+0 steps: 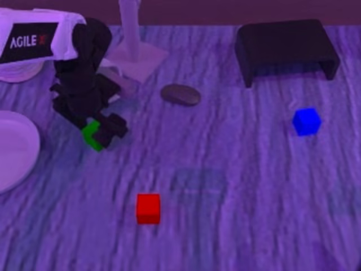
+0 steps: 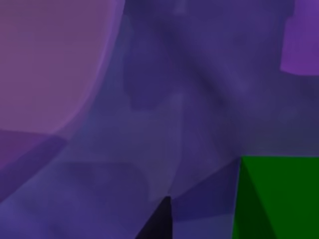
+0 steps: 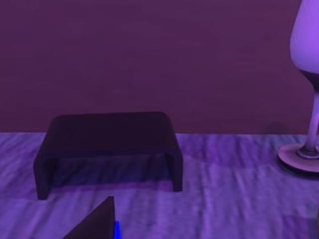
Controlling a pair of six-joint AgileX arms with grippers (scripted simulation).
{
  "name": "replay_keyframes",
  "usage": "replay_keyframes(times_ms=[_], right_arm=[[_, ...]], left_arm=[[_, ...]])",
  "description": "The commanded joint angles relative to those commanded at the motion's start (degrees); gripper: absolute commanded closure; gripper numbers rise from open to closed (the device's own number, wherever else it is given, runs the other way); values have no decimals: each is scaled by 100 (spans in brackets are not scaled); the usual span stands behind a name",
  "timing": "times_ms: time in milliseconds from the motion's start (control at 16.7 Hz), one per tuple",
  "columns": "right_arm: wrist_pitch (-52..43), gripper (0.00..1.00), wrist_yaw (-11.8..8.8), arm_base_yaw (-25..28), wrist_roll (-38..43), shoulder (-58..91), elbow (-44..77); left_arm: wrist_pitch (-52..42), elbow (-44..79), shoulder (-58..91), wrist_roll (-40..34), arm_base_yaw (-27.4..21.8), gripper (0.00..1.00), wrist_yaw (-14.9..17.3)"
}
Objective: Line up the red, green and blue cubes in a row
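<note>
Fingers of the left gripper (image 1: 100, 132) are sitting on either side of the green cube (image 1: 92, 135) at the left of the table, and they appear to be closing on it or already holding it; whether the cube is resting on the table or just lifted cannot be told. In the left wrist view the green cube (image 2: 276, 196) is filling one corner right beside a dark fingertip (image 2: 158, 221), which fits a grip. Just left of the gripper a white plate (image 1: 14, 148) is lying at the table's edge, and behind it a white stand (image 1: 132, 39) and a flat dark oval (image 1: 180, 94) are sitting farther back. The red cube (image 1: 148, 208) is lying toward the near edge and to the right of the gripper, the nearest partner for a row, so the coming carry is likely running toward the near edge and rightward. The blue cube (image 1: 307, 121) is sitting well apart at the right, below a dark bench-shaped block (image 1: 286, 48), on the right arm's side. The right arm is out of the top view; its wrist camera is showing the dark block (image 3: 107, 149), a sliver of blue (image 3: 117, 230) and a glass (image 3: 311, 74), and its finger spacing cannot be told.
</note>
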Motion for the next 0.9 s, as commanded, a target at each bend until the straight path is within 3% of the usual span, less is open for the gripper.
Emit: replay_keyframes(times_ms=[360,900], right_arm=[[0,0,0,0,0,0,0],[0,0,0,0,0,0,0]], left_arm=[[0,0,0,0,0,98,0],[-23,25,-87,-20,-17,100,42]])
